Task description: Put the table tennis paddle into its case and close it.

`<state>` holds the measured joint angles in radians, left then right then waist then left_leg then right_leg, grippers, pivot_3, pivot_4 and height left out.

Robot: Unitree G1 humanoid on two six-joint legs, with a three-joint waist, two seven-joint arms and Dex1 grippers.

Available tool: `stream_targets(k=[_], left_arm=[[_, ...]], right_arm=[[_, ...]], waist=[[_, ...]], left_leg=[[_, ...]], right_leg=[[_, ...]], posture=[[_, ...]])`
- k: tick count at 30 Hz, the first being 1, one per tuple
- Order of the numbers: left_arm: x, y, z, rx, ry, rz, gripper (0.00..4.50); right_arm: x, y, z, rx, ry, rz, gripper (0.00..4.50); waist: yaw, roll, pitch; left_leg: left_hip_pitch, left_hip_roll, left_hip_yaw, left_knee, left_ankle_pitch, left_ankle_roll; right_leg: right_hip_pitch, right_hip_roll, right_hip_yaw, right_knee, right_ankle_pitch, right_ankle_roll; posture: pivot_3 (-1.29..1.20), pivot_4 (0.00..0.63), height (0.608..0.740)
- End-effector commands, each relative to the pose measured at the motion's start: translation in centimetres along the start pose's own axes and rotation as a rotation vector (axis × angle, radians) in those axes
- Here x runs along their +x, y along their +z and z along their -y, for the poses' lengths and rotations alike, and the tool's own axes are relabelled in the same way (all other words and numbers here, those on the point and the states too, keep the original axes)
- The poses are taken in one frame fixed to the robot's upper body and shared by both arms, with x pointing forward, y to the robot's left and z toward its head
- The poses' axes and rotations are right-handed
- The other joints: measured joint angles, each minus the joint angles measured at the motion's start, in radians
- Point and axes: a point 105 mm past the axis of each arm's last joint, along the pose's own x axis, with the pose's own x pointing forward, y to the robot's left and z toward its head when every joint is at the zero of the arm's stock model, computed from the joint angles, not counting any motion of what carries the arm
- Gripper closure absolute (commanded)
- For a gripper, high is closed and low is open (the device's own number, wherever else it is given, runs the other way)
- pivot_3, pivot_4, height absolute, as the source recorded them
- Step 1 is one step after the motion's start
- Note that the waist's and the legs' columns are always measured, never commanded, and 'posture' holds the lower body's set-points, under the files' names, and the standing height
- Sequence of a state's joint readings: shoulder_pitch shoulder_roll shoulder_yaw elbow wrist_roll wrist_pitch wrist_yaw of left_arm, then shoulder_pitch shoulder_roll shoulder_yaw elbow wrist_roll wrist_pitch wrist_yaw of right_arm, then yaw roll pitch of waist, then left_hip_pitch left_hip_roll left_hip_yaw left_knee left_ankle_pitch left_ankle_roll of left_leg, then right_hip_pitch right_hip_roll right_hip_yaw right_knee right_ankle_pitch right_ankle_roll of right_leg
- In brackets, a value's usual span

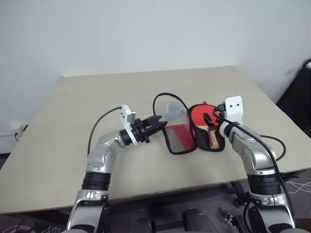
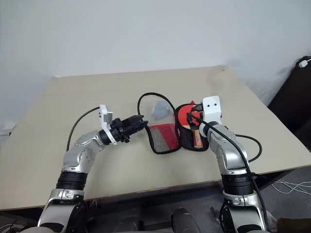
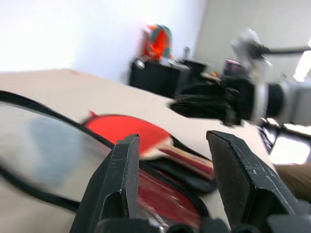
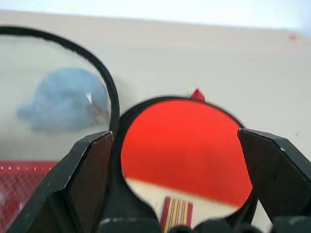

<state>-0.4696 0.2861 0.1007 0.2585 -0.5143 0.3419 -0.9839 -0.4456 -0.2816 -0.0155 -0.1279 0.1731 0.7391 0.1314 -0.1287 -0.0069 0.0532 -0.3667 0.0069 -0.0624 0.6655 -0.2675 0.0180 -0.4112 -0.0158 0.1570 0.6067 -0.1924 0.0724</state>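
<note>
From your head cameras, the red-faced round paddle (image 1: pixel 200 118) lies inside the open red-and-black pouch case (image 1: pixel 182 138) on the beige table (image 1: pixel 73 121). Left wrist: left gripper (image 3: pixel 175 165) half-open, empty. Right wrist: right gripper (image 4: pixel 175 160) wide open, empty, plus a blue fluffy ball (image 4: pixel 65 104).

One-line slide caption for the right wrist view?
Open right gripper above the red paddle lying in its open case.

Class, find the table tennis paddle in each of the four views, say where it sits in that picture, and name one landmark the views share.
Left eye view: table tennis paddle right of centre, lying in the open case.
Right eye view: right of centre, same spot.
Left wrist view: around the middle, beyond the fingers.
Right wrist view: centre, between the open fingers.
Shared landmark: the case's black-rimmed clear flap.
</note>
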Motion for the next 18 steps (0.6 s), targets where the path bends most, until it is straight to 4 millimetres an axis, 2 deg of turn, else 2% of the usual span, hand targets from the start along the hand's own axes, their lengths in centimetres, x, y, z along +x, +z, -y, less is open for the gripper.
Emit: stream_targets(k=[1,8,11,12,15,18], left_arm=[[-0.7,3.1,-1.5,-0.03,0.056,0.113,2.21],[-2.0,2.9,-3.4,-0.096,0.162,0.096,2.21],[-2.3,1.5,-5.1,-0.143,0.272,0.018,2.21],[-2.4,0.4,-5.7,-0.133,0.314,-0.053,2.21],[-2.4,-1.5,-6.5,-0.131,0.376,-0.181,2.21],[-1.8,-2.6,-6.9,-0.111,0.402,-0.268,2.21]], right_arm=[[-0.3,1.3,0.9,-0.029,-0.028,0.062,0.04],[-0.1,1.3,1.2,-0.054,-0.029,0.068,0.04],[-0.1,1.4,1.3,-0.061,-0.03,0.072,0.04],[0.0,1.4,1.4,-0.065,-0.034,0.071,0.04],[0.0,1.4,1.3,-0.068,-0.036,0.072,0.04],[0.0,1.4,1.2,-0.068,-0.034,0.076,0.04]], waist=[[0.0,0.0,0.0],[0.0,0.0,0.0],[0.001,0.0,0.0],[0.001,0.0,0.0],[0.001,0.0,0.0],[0.001,0.0,0.0]], left_leg=[[0.0,0.0,0.0,0.0,0.0,0.0],[0.0,0.0,0.0,0.0,0.0,0.0],[0.0,0.0,0.0,0.0,0.0,0.0],[0.0,0.0,0.0,0.0,0.0,0.0],[0.0,0.0,0.0,0.0,0.0,0.0],[0.0,0.0,0.0,0.0,0.0,0.0]], right_leg=[[0.0,0.0,0.0,0.0,0.0,0.0],[0.0,0.0,0.0,0.0,0.0,0.001],[0.0,0.0,0.0,0.0,0.0,0.001],[0.0,0.0,0.0,0.0,0.0,0.001],[0.0,0.0,0.0,0.0,0.0,0.001],[0.0,0.0,0.0,0.0,0.0,0.001]], posture=[[0.0,0.0,0.74],[0.0,0.0,0.74],[0.0,0.0,0.74],[0.0,0.0,0.74],[0.0,0.0,0.74],[0.0,0.0,0.74]])
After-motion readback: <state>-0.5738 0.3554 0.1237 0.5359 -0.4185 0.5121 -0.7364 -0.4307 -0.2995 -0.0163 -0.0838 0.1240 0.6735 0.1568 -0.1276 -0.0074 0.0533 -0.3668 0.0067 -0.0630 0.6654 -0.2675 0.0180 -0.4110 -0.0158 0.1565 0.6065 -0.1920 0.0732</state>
